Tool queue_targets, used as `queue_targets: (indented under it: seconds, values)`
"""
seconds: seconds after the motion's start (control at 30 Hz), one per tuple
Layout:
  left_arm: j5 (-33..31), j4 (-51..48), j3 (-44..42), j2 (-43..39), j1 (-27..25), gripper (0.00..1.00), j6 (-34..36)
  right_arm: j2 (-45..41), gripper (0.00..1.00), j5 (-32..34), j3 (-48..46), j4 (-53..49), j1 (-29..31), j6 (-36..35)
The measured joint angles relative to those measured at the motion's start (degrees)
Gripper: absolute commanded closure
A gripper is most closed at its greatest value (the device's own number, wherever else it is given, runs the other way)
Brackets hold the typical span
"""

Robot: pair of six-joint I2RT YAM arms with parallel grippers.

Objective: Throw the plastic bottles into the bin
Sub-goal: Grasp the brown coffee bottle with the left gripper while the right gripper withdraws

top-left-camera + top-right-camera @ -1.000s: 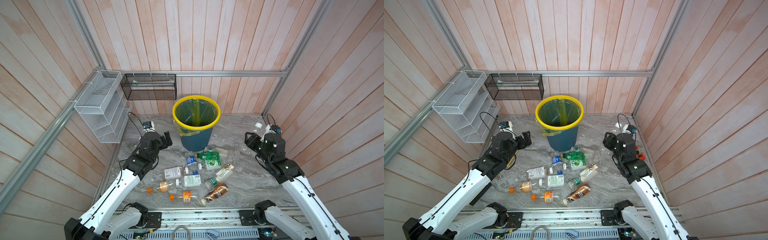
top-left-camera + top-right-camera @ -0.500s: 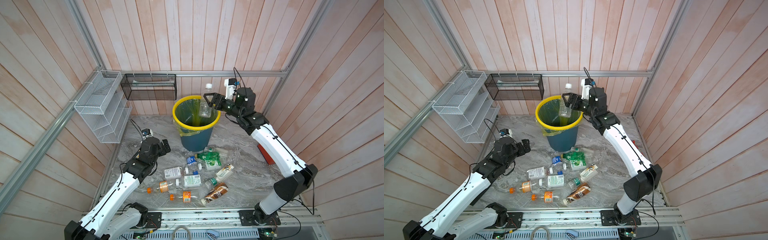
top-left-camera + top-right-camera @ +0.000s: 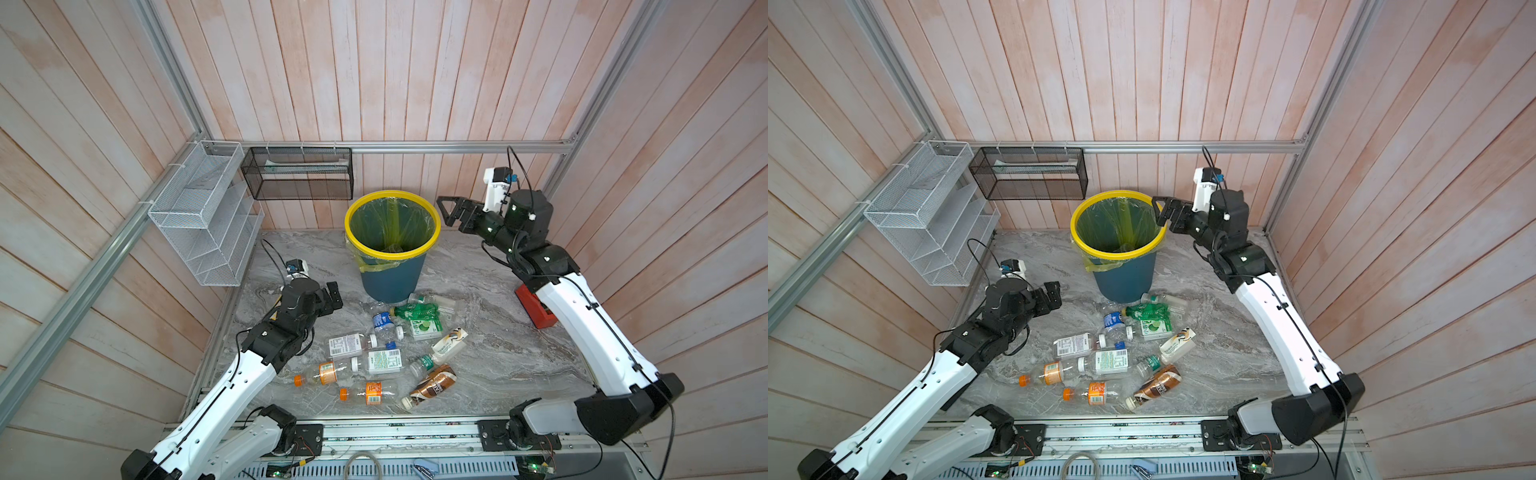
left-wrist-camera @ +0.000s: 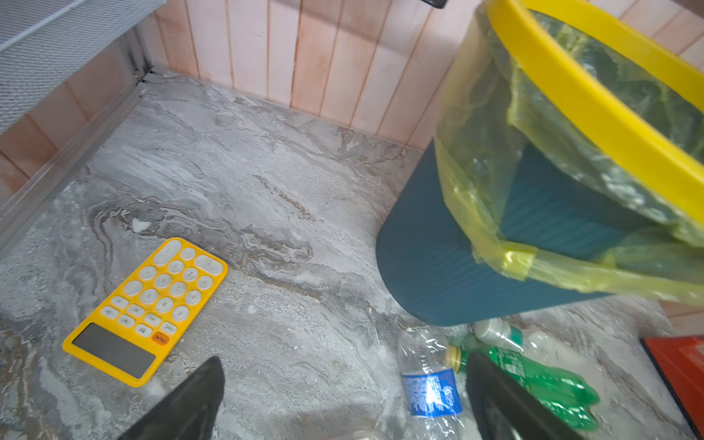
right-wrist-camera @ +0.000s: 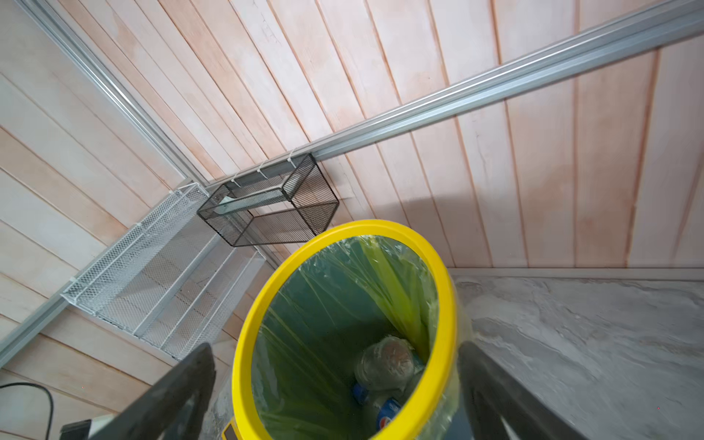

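Here, left pincer and right pincer gape empty; labels on bottles unreadable.

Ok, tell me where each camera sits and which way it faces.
Both top views: mounted high over the robot's base, facing down and forward at the table, bin and loose bottles; both arms show, with left hand and right hand.
Left wrist: low over the table, facing the bin's wall, the calculator and a blue-label bottle; its open fingers show.
Right wrist: raised beside the bin, looking down at bottles inside; its open fingers show.
Shared: every view holds the bin.
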Motion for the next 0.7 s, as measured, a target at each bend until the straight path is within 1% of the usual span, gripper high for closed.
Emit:
queue_targets:
  seconds: [0.13, 0.23, 0.37, 0.47, 0.57, 0.7]
  values:
    - [0.11, 0.76, 0.02, 0.68, -7.48, 0.0, 3.67, -6.8, 0.0, 1.05, -13.16, 2.45, -5.9, 0.37]
    - [-1.42, 0.98, 0.61, 2.99, -14.8, 0.0, 6.23, -10.6, 0.0, 2.23, -22.93, 2.4, -10.05, 0.52]
    - [-4.63, 0.72, 4.42, 9.94, -27.76, 0.0, 10.08, -15.32, 0.01, 2.8, -33.53, 1.99, -15.58, 0.57]
    - [-4.35, 0.04, 8.68, 16.79, -34.91, 0.02, 12.81, -18.51, 0.01, 2.99, -39.39, 1.95, -19.54, 1.07]
    - [-2.56, -1.73, 13.62, 24.65, -39.54, 0.05, 15.32, -21.31, 0.01, 3.02, -44.17, 1.97, -22.18, 1.73]
    - [1.44, -5.31, 18.32, 33.66, -43.85, 0.09, 17.99, -23.8, 0.01, 3.04, -47.74, 1.79, -23.87, 2.73]
